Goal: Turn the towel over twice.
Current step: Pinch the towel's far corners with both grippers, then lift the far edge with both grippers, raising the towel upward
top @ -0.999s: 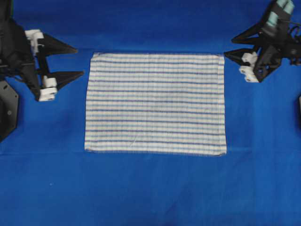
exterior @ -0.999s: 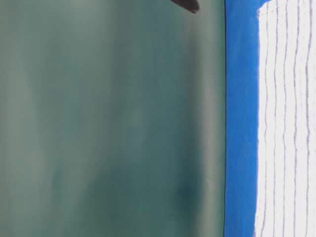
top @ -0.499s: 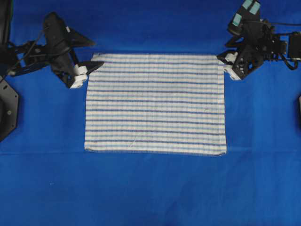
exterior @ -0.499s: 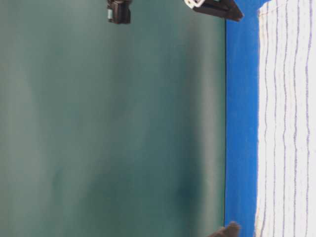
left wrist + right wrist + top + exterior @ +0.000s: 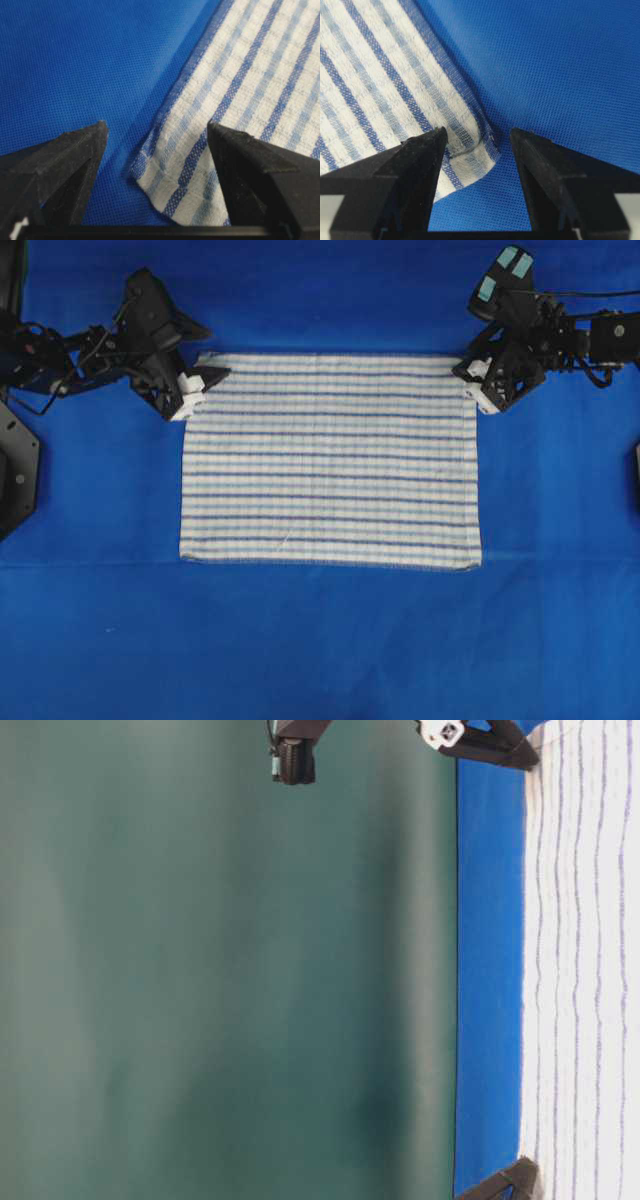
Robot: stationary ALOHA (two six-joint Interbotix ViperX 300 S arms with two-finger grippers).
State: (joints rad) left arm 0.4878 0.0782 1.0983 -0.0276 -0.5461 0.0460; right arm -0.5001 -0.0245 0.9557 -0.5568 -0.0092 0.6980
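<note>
Towel [image 5: 330, 460] flat, long axis spanning claws; far corners between spread jaws of left claw [image 5: 205, 388] and right claw [image 5: 468, 380]; nothing gripped

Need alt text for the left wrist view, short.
The left gripper, jaws open, straddles a corner of the striped towel: one finger sits over the plain blue table covering, the other over the cloth. The towel's hemmed corner lies between the fingertips, flat on the table.
</note>
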